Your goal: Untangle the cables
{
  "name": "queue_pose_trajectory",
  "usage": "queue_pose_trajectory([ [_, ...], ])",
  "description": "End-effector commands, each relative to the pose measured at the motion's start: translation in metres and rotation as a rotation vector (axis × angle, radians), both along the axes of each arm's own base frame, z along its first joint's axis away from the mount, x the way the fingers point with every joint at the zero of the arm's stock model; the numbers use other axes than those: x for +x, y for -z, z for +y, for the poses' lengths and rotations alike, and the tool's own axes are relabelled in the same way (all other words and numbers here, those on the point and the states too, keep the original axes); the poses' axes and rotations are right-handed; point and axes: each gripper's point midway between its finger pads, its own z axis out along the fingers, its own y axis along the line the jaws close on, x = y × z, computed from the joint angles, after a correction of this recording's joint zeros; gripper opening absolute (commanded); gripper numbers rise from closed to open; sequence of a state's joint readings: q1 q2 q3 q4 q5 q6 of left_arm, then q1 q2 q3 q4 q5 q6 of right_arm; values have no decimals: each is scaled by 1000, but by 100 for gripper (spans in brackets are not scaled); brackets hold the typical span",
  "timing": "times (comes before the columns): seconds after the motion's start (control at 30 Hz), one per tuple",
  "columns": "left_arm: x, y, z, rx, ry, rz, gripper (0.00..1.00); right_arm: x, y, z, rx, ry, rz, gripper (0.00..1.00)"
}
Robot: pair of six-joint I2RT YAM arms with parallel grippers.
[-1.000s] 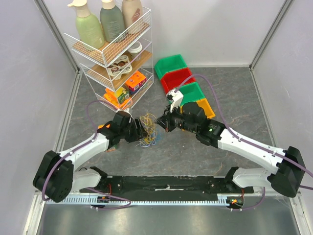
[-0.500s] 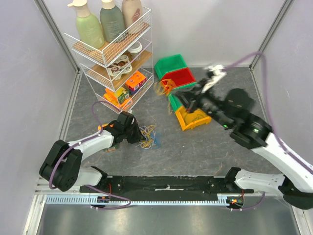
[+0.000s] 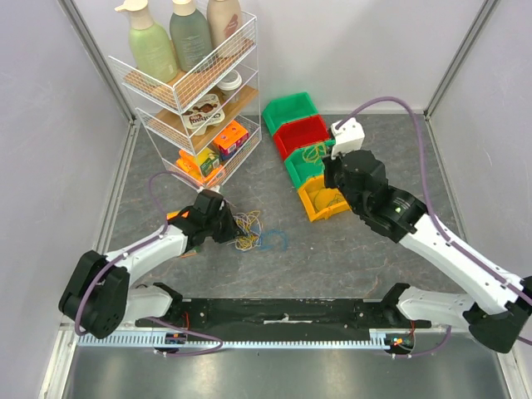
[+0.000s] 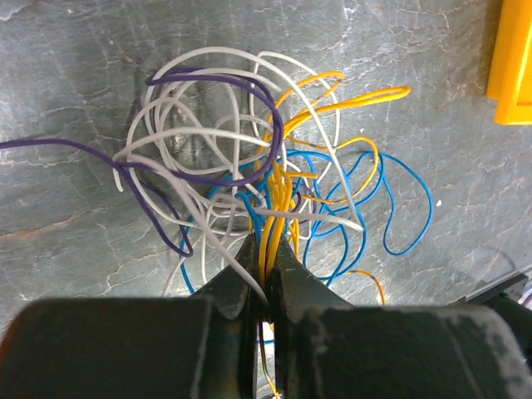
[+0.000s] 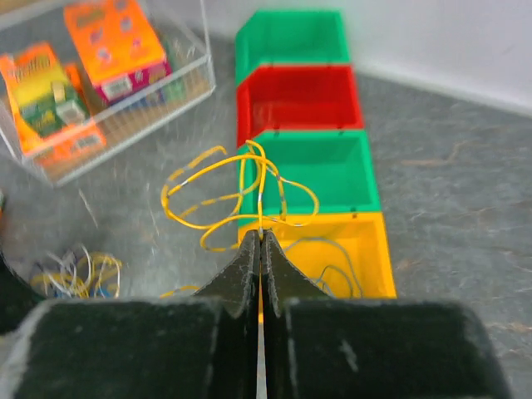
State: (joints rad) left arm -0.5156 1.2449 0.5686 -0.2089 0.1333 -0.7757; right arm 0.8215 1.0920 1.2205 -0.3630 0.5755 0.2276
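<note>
While the left gripper point(image 4: 266, 270) crouched at the bottom of its wrist view, its two dark fingers were clamped shut on a bundle of yellow strands point(image 4: 278, 199). Those strands ran straight up into the loose tangle of hair-thin white, purple, yellow and blue wires point(image 4: 224, 150) lying on the grey marbled tabletop point(image 4: 75, 50), left of centre in the overhead view.

Over on the other arm, the right gripper point(image 5: 260, 241) was pinched tight as well, holding a separate thin yellow wire coil point(image 5: 241, 195) by a strand or two, its loops springing out ahead of the fingertips. From above, that coil hovered over the row of open plastic bins point(image 3: 301, 133) in the upper middle of the frame. It hung roughly above the lower green bin point(image 5: 332, 158), next to the yellow bin point(image 5: 374, 258), and well apart from the pile.

And that was where trouble could start! Several yellow strands were squeezed together on the left, with white and purple loops crossing them just above the fingertips. A pull from that grip would likely drag the whole knot along, or cinch it tighter, rather than free one wire. On the right the hold was slender, so the springy coil could slip early or catch a loop on a bin rim. It could also land half in one compartment and half in the next. Which bin was meant for it could not be told.
</note>
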Motion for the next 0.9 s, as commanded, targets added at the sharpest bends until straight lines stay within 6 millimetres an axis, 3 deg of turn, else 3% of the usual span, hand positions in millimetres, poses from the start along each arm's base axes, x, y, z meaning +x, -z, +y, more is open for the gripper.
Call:
queue_pose_trajectory([
  [0.0,0,-18,-7,-38,71,-53,21,-11,19,35,44,-303,49,0],
  [0.07,-3,-32,-10,-72,96,-86,45,-23,37,51,42,-417,95,0],
  [0.13,-5,-53,-12,-109,109,-156,60,-31,51,55,44,-456,129,0],
  [0.23,-6,-102,-10,-183,115,-329,69,-48,64,63,79,-548,149,0],
  [0.33,-12,-153,-12,-275,152,-511,75,-67,64,76,138,-670,135,0],
  [0.43,-24,-193,-19,-370,220,-622,75,-82,62,87,178,-766,134,0],
  [0.6,-41,-211,-53,-531,407,-528,75,-100,59,100,225,-896,127,0],
  [0.87,-52,-220,-67,-644,485,-508,73,-98,62,100,232,-884,130,0],
])
